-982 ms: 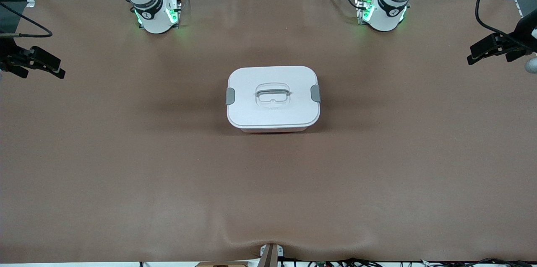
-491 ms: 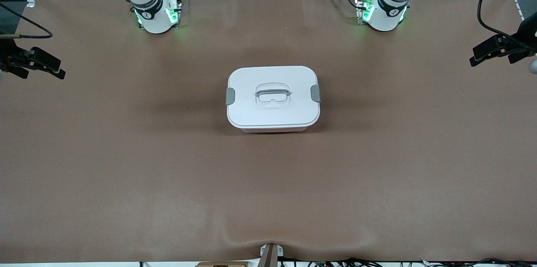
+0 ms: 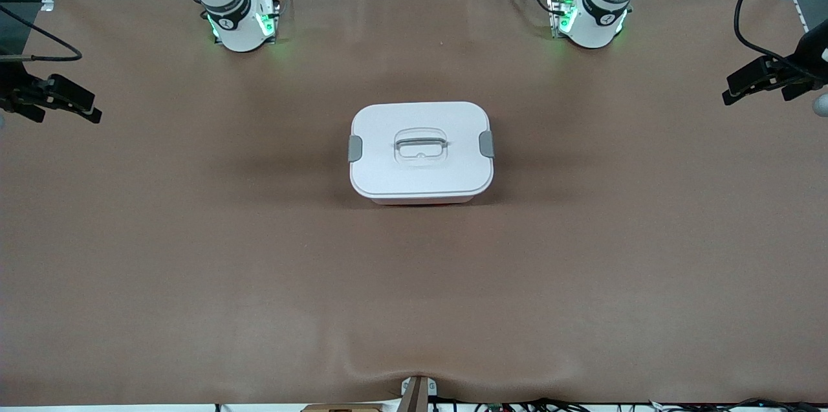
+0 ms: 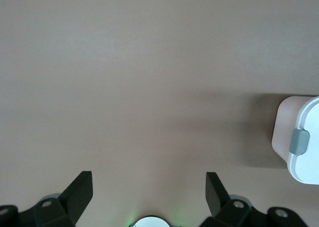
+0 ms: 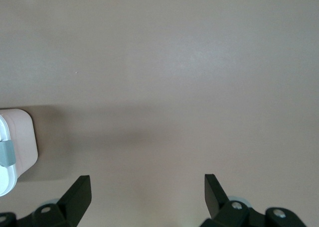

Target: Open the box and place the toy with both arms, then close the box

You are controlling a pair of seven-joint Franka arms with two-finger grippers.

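The box sits at the middle of the table, a pink tub under a white lid, with a grey latch at each end and a recessed handle; the lid is on. The toy is out of view. My left gripper hovers open over the table's edge at the left arm's end, well clear of the box. My right gripper hovers open at the right arm's end. The left wrist view shows the left gripper empty, with one box end off to the side. The right gripper is empty too, with the box at the frame's edge.
Brown mat covers the whole table. Both arm bases glow green along the table's edge farthest from the front camera. A small bracket sticks up at the edge nearest that camera. Cables hang by the left gripper.
The left gripper has drifted very slightly at its end of the table. The right gripper and the box have not visibly moved.
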